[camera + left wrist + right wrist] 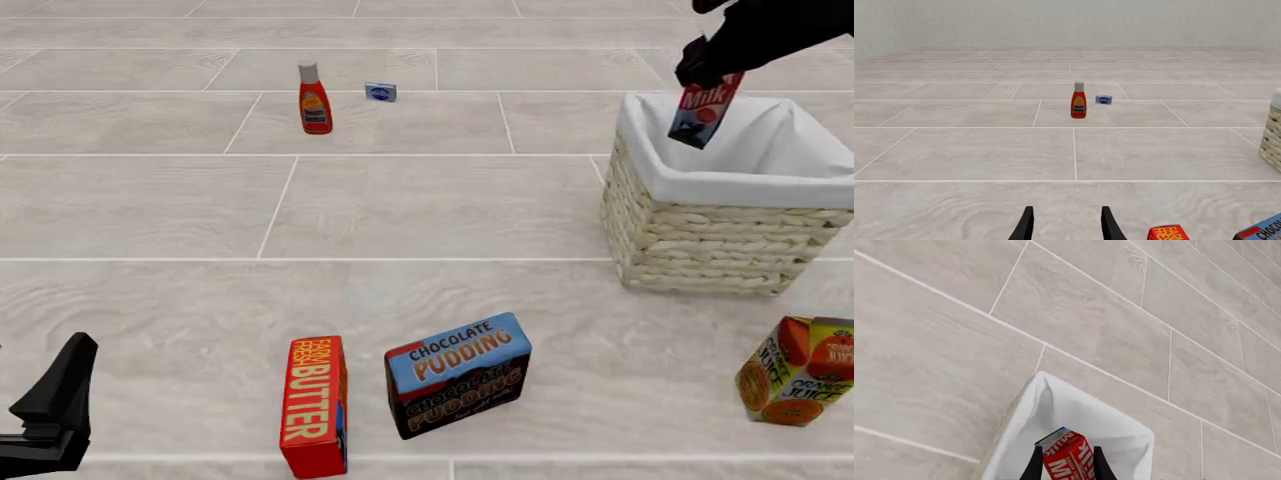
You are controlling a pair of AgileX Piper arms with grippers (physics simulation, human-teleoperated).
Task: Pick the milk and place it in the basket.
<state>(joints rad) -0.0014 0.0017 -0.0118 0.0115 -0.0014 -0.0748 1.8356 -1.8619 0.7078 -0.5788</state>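
Right hand [703, 72] is closed on the milk [703, 112], holding it tilted above the basket [707, 235] opening; its depth inside appears slight. Left hand [1066, 225] hangs open and empty, low over the tabletop [441, 210].

Both arms are matte black. The left gripper [1067, 226] ends in two slim, tapering black fingers; the right gripper [1067, 465] has the same thin dark blades. Its arm housing looks bulky, rounded and unmarked.
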